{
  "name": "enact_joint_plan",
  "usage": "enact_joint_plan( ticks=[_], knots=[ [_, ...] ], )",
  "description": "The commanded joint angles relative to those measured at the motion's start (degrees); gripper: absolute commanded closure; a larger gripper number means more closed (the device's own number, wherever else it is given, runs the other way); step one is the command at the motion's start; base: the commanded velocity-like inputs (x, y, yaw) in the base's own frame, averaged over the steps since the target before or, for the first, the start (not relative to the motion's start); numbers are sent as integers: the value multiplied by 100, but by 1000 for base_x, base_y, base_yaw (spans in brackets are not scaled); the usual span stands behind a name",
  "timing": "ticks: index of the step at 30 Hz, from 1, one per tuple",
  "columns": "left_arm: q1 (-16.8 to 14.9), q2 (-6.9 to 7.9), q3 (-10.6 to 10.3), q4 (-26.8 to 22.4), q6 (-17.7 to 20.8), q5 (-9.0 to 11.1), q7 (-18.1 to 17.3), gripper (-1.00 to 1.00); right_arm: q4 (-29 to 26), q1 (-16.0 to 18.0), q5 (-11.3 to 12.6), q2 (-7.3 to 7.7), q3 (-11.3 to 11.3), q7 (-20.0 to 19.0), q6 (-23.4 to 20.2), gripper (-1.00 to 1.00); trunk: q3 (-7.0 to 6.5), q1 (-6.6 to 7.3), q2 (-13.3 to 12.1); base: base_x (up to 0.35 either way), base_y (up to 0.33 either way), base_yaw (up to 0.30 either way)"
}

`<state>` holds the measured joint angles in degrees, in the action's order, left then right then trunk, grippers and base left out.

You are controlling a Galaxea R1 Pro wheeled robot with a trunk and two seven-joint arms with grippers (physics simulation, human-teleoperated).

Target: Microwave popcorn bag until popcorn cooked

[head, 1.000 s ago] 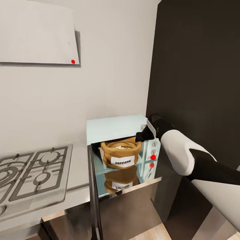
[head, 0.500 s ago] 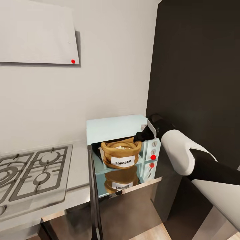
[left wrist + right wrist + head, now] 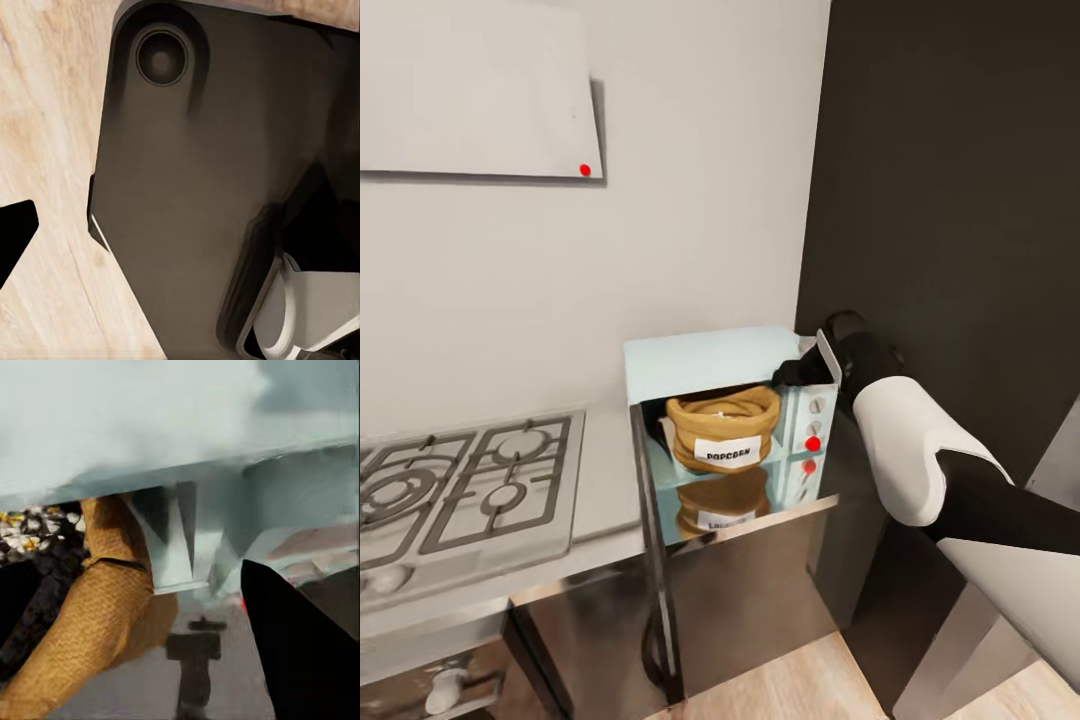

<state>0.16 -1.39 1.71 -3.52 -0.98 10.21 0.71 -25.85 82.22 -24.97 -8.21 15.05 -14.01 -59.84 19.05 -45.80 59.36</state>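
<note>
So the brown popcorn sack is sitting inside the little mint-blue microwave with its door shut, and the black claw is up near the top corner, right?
Not quite: the door is open, swung out to the left in the head view. The tan-brown popcorn sack with the white label does sit inside the small mint-blue microwave, and the robot's right black claw is at the opening's upper right corner.
</note>
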Motion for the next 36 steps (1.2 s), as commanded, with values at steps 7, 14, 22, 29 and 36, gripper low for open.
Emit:
enact_joint_plan(
  ticks=[7,14,22,29,36],
  knots=[
    [2,4,13,-8,-8,24,8,-100,-17,4,-57,-12,42,-41,-16,-100,6,3,4,-346,0,0],
    [2,7,13,-8,-8,25,8,-100,0,-38,-52,152,42,-48,-16,-100,6,3,4,-316,0,0],
    [2,15,-8,-8,-8,25,4,-100,-2,-988,-96,497,17,-58,-16,-100,6,3,4,-37,0,0],
    [2,15,-13,-8,-8,32,2,-100,38,-1253,-95,419,-68,-935,1062,-100,6,3,4,0,0,0],
    [2,15,-13,-8,-8,25,5,-100,78,-1623,-90,377,-66,-1624,3056,-100,6,3,4,0,0,0]
  ],
)
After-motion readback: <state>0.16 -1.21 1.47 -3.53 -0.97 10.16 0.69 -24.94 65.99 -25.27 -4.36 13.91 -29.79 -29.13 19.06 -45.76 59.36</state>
